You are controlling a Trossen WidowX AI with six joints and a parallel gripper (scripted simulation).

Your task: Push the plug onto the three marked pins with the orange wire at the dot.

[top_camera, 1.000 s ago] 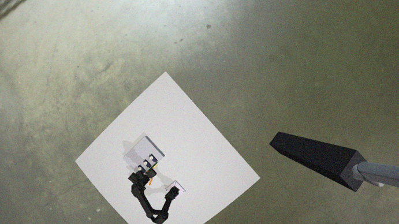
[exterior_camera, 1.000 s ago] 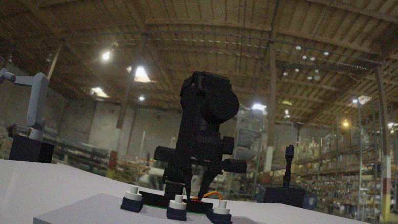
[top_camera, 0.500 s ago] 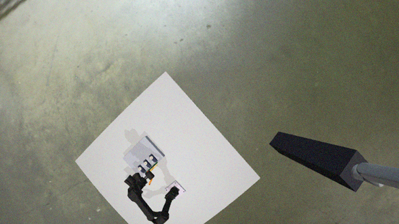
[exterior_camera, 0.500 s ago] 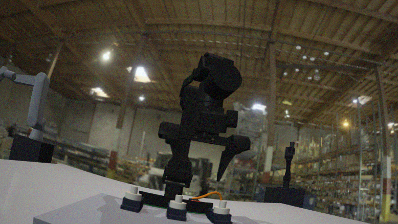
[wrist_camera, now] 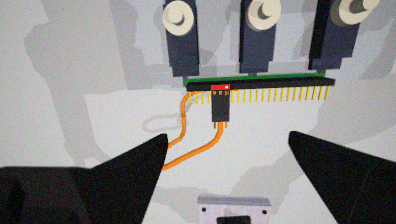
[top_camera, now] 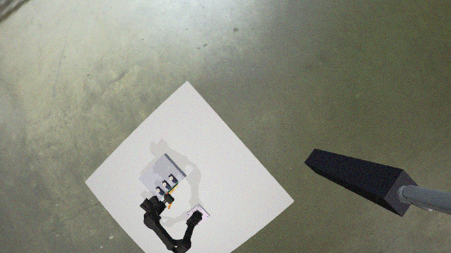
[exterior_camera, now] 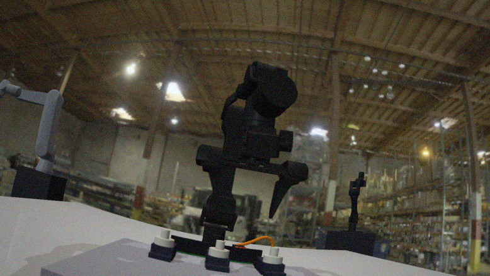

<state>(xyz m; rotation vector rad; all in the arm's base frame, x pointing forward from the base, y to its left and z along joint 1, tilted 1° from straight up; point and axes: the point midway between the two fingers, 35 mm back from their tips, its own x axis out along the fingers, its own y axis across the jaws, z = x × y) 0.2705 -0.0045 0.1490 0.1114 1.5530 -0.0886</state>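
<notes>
The black plug (wrist_camera: pixel 220 106) is at the pin row in the wrist view, pointing straight up at the red band (wrist_camera: pixel 220 87). It lines up sideways with the band, whose white dot is at the right end. Short bits of gold pin show between plug and band. I cannot tell how deep the pins sit or which hole has the orange wire. The orange lead (wrist_camera: pixel 183 120) (exterior_camera: pixel 255 239) loops left, partly behind my left finger. My gripper (wrist_camera: pixel 226 138) is open and empty, its fingers wide apart to either side below the plug. The gold pins (wrist_camera: pixel 280 94) look straight where visible.
Three dark servos (wrist_camera: pixel 182 52) (wrist_camera: pixel 257 50) (wrist_camera: pixel 334 47) with cream horns stand behind the pin row, on the pale holder (top_camera: pixel 159 169) (exterior_camera: pixel 102 257). The arm's base plate (wrist_camera: pixel 235 202) (top_camera: pixel 204 211) is on the near side. A black block (top_camera: pixel 358 176) stands beyond the white table (top_camera: pixel 231 182).
</notes>
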